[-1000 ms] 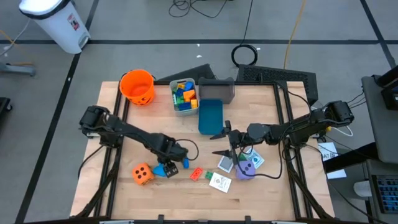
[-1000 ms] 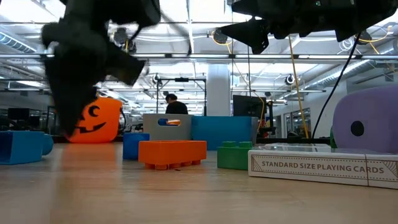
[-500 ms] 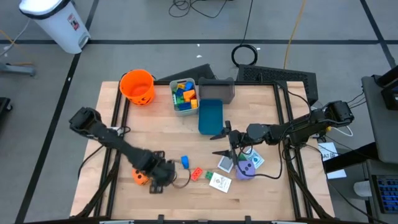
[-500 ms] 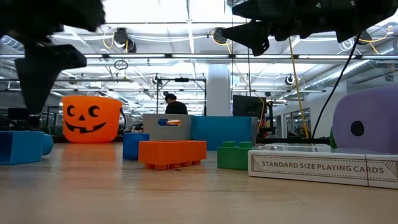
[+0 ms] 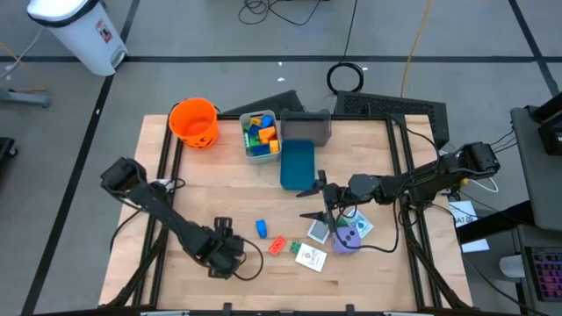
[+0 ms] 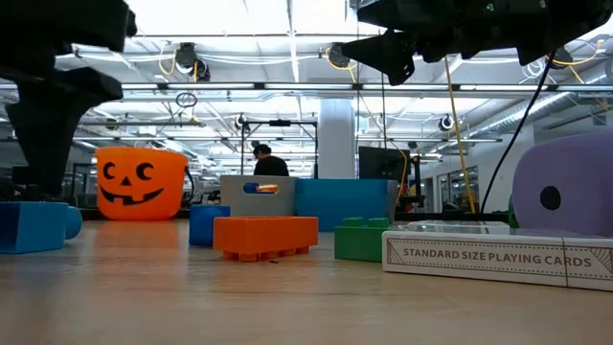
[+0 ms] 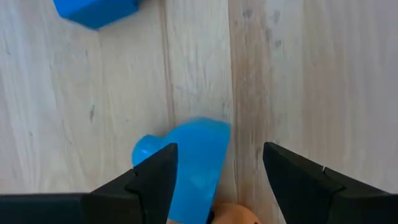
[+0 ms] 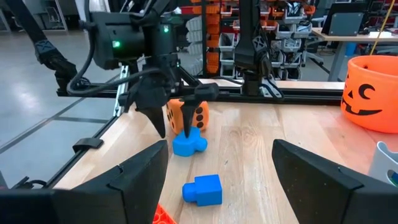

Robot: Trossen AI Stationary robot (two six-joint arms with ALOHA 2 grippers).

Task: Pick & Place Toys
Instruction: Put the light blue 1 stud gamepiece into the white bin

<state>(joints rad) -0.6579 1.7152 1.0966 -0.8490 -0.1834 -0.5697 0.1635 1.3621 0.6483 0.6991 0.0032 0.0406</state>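
My left gripper point(image 7: 216, 177) points down, open, over a small blue rounded toy point(image 7: 194, 163) near the table's front left. The toy lies flat on the wood between the fingers, close to one finger point(image 7: 149, 183). The orange dotted die point(image 8: 188, 114) stands right beside it, hidden under the arm in the high view. A blue block point(image 5: 261, 228), a red block point(image 5: 277, 246), a green block point(image 5: 294, 248), picture cards point(image 5: 311, 256) and the purple die point(image 5: 349, 238) lie to the right. My right gripper point(image 5: 314, 202) hangs level and open above the table's middle, holding nothing. My left gripper comes at the blue rounded toy point(image 8: 186, 144) from above, fingers pointing down. One finger overlaps the toy's edge in the wrist view. I cannot tell whether it touches the toy, which lies flat on the table.
At the back stand the orange pumpkin bucket point(image 5: 193, 123), a grey bin of blocks point(image 5: 260, 137), a blue bin point(image 5: 297, 163) and another grey bin point(image 5: 307, 127). A playing-card box point(image 6: 498, 255) lies near the purple die. Bare wood spreads across the table's left half.
My left gripper has swung toward the table's near left corner, away from the blue block, and has rolled about its own axis. It now stands over the blue rounded toy and covers the orange die in the high view. The toys have stayed where they were.
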